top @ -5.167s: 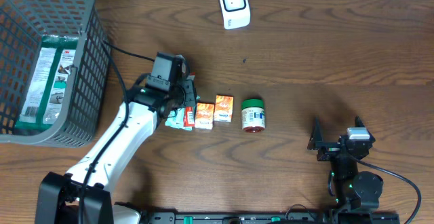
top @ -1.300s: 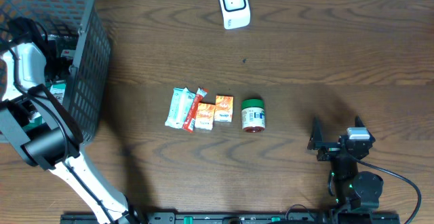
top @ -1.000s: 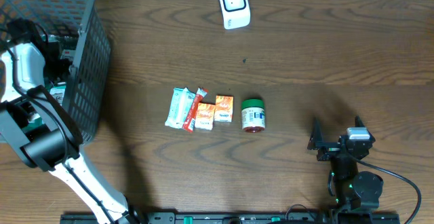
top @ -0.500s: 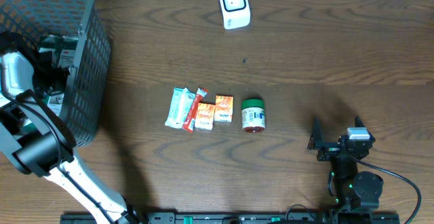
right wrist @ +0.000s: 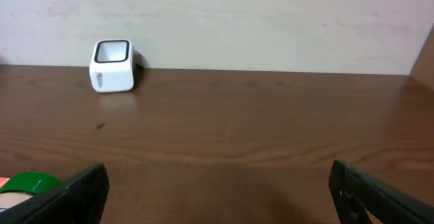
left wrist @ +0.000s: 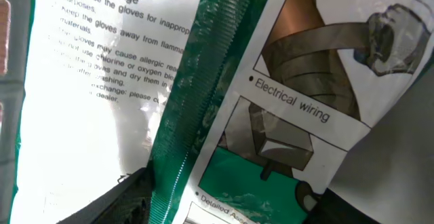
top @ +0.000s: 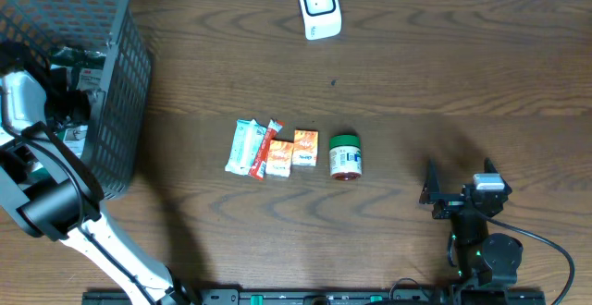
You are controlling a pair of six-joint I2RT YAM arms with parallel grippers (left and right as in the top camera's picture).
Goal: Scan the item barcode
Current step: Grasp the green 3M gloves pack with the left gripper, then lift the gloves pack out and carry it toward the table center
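The left gripper (left wrist: 230,207), down inside the grey basket (top: 120,28), has begun drawing its jaws in around the glove packet (left wrist: 224,81) lying there, though I cannot tell whether they grip it yet, so the pickup for the white scanner (top: 319,7) is only starting, while the right gripper (right wrist: 220,197) sits idle, spread wide.

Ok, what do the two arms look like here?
The left arm has white links joined by black joints. The right arm is mostly black, with a thin black cable curving away beside it. Its fingers are black too.
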